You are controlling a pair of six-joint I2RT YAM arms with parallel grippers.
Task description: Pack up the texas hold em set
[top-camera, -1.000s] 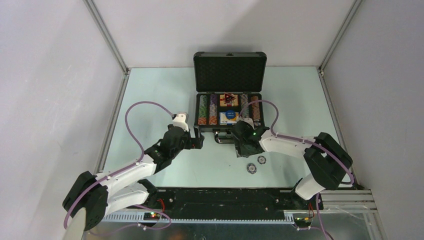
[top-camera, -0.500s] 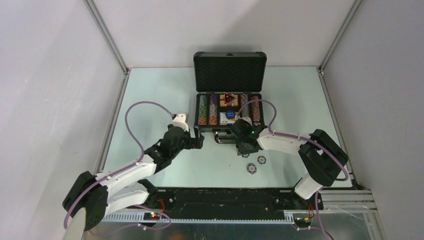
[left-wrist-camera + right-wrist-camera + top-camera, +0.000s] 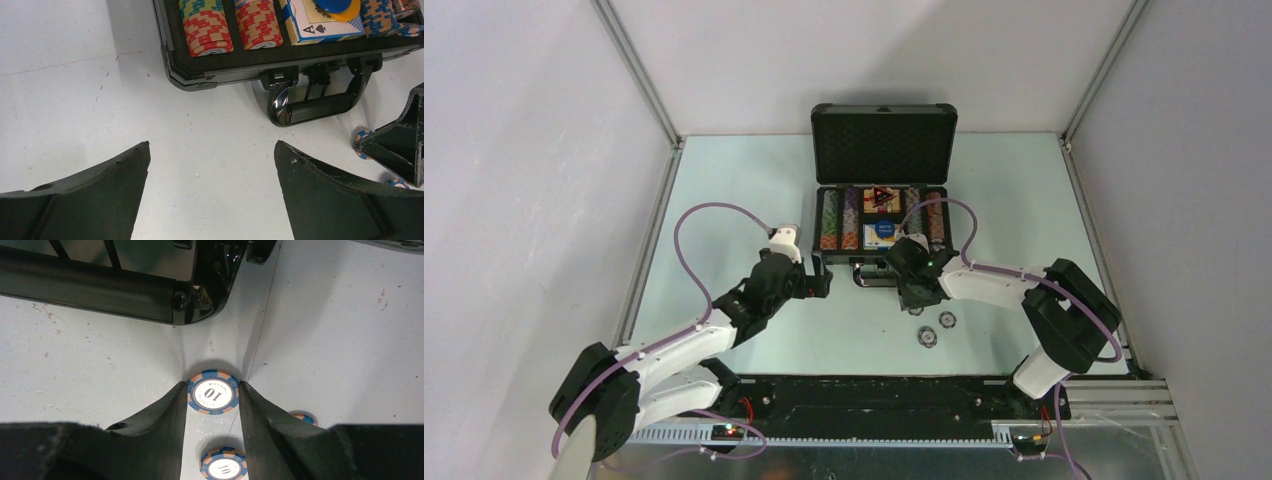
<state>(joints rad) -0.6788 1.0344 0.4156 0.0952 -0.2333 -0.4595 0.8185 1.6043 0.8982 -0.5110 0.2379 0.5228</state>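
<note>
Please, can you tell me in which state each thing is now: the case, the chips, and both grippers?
Briefcase: open, lid upright.
Chip rows: packed in the briefcase.
Blue chip: flat on the table, between the right jaws.
Right gripper: jaws closed on the blue chip's edges.
Left gripper: jaws wide open, empty.
Two loose chips: flat on the table, unpacked.

We see a poker chip (image 3: 213, 392) striped blue and tan, its white centre printed with a black 10. A second chip (image 3: 223, 466) at six o'clock matches it. The briefcase (image 3: 220, 60) is black inside, its chip rows (image 3: 206, 27) banded red, yellow and green. The table (image 3: 724, 200) is pale green.
</note>
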